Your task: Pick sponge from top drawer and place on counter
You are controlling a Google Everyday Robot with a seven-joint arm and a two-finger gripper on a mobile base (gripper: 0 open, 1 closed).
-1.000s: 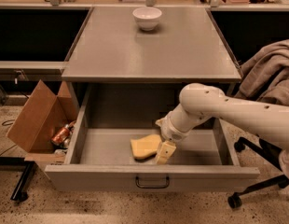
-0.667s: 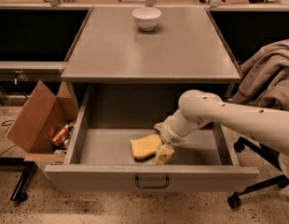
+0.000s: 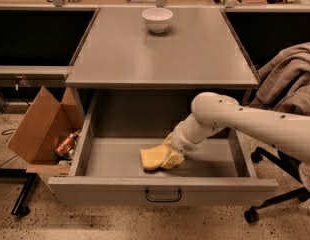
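Observation:
The top drawer (image 3: 105,190) of the grey cabinet stands pulled fully open. The pale yellow sponge (image 3: 150,158) lies on the drawer floor, a little left of its middle. My gripper (image 3: 171,156) is down inside the drawer, right against the sponge's right edge and overlapping it. My white arm reaches in from the right over the drawer's right side. The grey counter (image 3: 160,59) lies above and behind the drawer.
A white bowl (image 3: 157,19) stands at the back of the counter. An open cardboard box (image 3: 37,126) with a can (image 3: 65,145) sits on the floor left of the drawer. A chair draped with beige cloth (image 3: 290,79) stands to the right.
My gripper has shifted slightly left and down, closer onto the sponge's right edge. The sponge stays in about the same spot in the drawer.

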